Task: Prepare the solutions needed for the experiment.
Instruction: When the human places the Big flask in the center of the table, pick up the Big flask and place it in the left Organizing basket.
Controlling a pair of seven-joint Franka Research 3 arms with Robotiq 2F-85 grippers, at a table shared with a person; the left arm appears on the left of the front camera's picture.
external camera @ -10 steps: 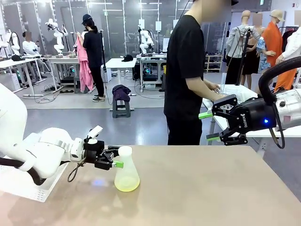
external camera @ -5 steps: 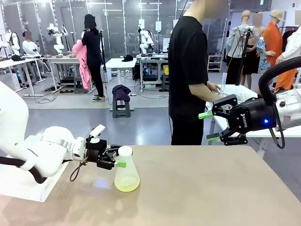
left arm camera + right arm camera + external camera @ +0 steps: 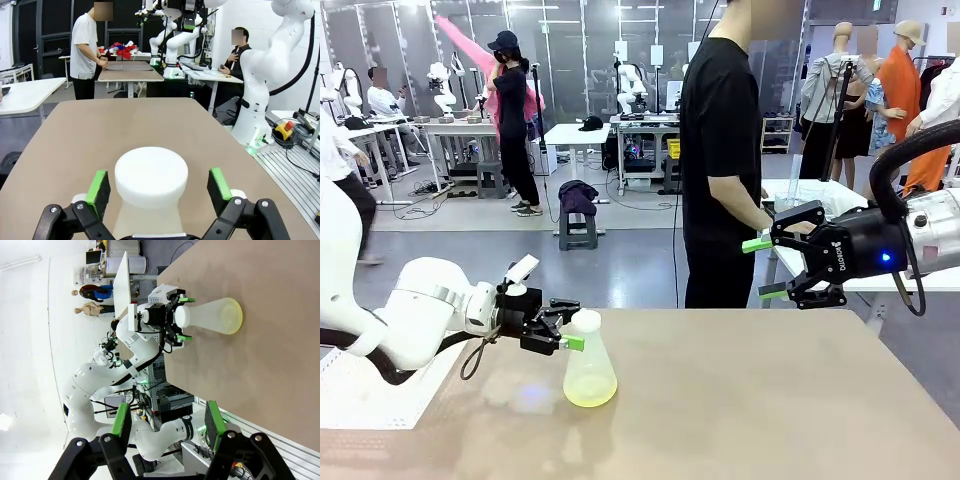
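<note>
A frosted white conical flask (image 3: 590, 365) stands upright on the brown table, left of centre. A shallow layer of the pale yellow-green solutions (image 3: 590, 394) lies in its base. My left gripper (image 3: 570, 322) is open and straddles the flask's neck from the left. In the left wrist view the flask's mouth (image 3: 151, 175) sits between the green pads (image 3: 98, 187), with a gap on each side. My right gripper (image 3: 761, 268) hangs open and empty above the table's far right. The right wrist view looks across at the flask (image 3: 215, 316) and the left gripper (image 3: 181, 319).
A person in a black shirt (image 3: 720, 150) stands at the far side, turned toward another table at the right. A white perforated panel (image 3: 360, 395) lies under my left arm. The brown tabletop (image 3: 770, 400) stretches bare to the flask's right.
My left arm has lifted and shifted slightly, its gripper staying open around the flask's neck. The flask and my right arm have not moved.
</note>
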